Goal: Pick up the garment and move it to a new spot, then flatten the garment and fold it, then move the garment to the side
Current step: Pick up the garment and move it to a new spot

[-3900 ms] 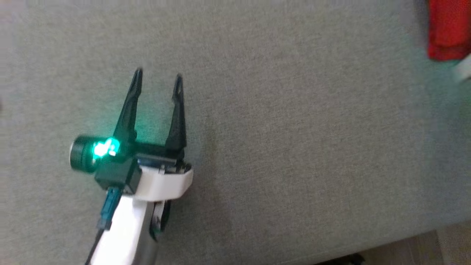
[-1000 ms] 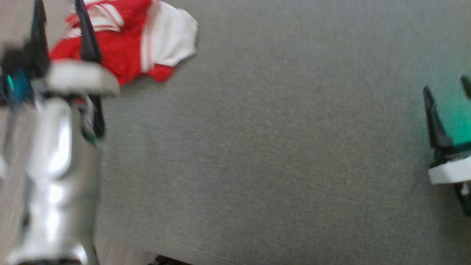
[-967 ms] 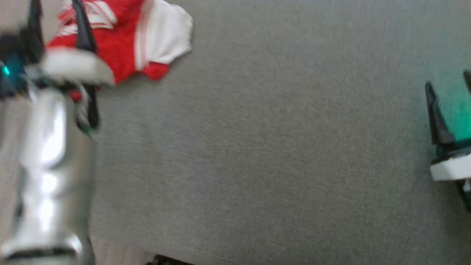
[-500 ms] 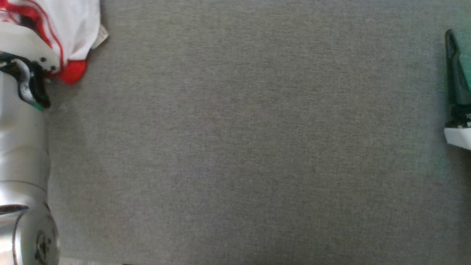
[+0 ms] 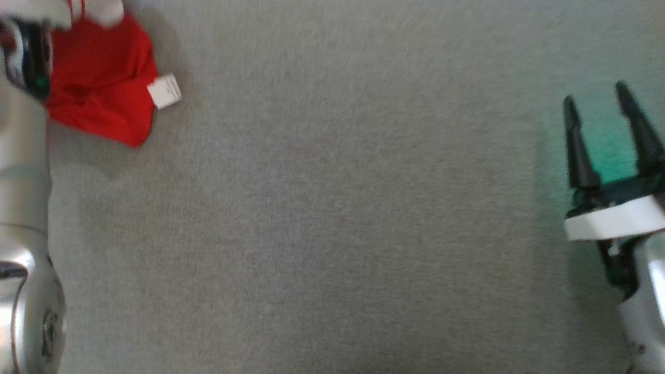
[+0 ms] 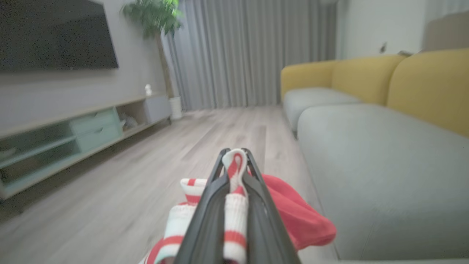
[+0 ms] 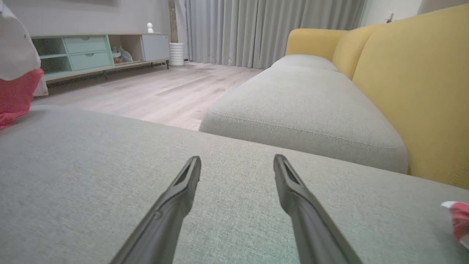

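Observation:
The garment (image 6: 293,212) is red with white, red-striped ribbed trim. My left gripper (image 6: 234,153) is shut on a fold of that trim, and the red cloth hangs below the fingers at the grey cushion's edge. In the head view the garment (image 5: 98,88) bunches at the top left beside my left forearm (image 5: 21,208), with a white label (image 5: 164,92) sticking out. I cannot tell whether the cloth touches the cushion. My right gripper (image 5: 595,96) stands open at the far right, low over the bare cushion, nothing between its fingers (image 7: 183,190). The garment (image 7: 14,91) is at the far left of the right wrist view.
A wide grey cushion (image 5: 332,218) lies between the arms. Beyond it are a second grey seat (image 7: 304,110), yellow backrests (image 7: 414,91), wooden floor (image 6: 146,154), a low cabinet (image 6: 73,135) and curtains. A small red and white scrap (image 7: 458,220) shows at the right edge.
The left gripper has shut on the garment's trim, and the red part with its label now hangs in view. The head camera has shifted, so the right gripper shows more fully.

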